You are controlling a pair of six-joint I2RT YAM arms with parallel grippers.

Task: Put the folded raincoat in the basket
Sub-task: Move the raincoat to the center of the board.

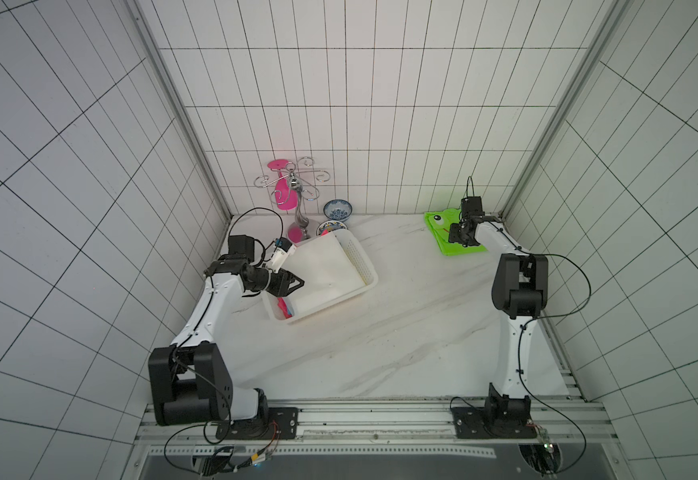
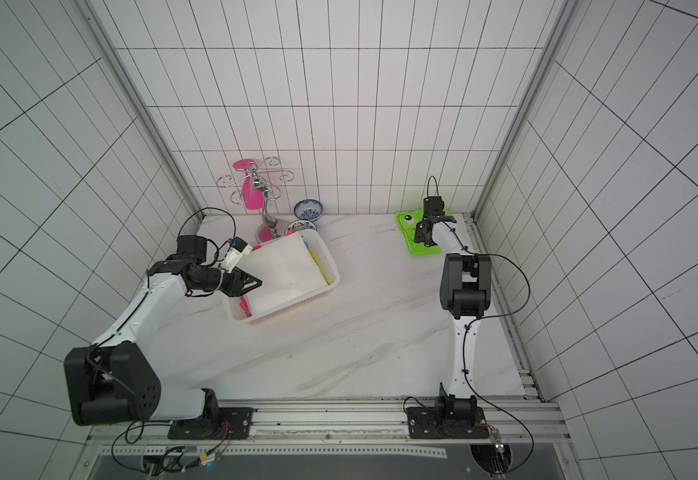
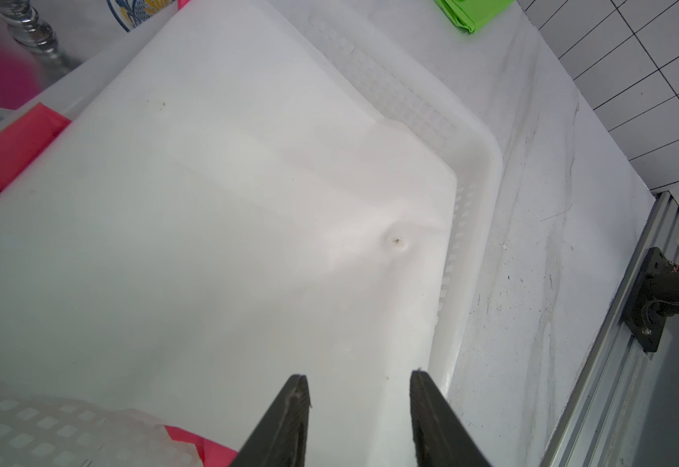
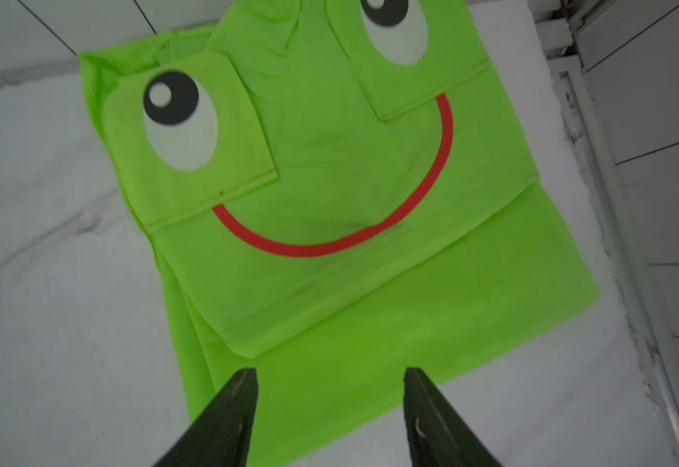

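Hovering with right pincer (image 4: 329, 370) spread, empty, over raincoat's (image 4: 321, 194) lower edge, length running up-frame. Hanging left pincer (image 3: 359, 374) part-open above basket (image 3: 491, 161), well apart.

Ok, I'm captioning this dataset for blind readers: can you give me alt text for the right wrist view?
A bright green folded raincoat with a cartoon face, two eyes and a red smile, lies flat on the white marble table. The right claw hangs over one edge of it, jaws open and holding nothing.
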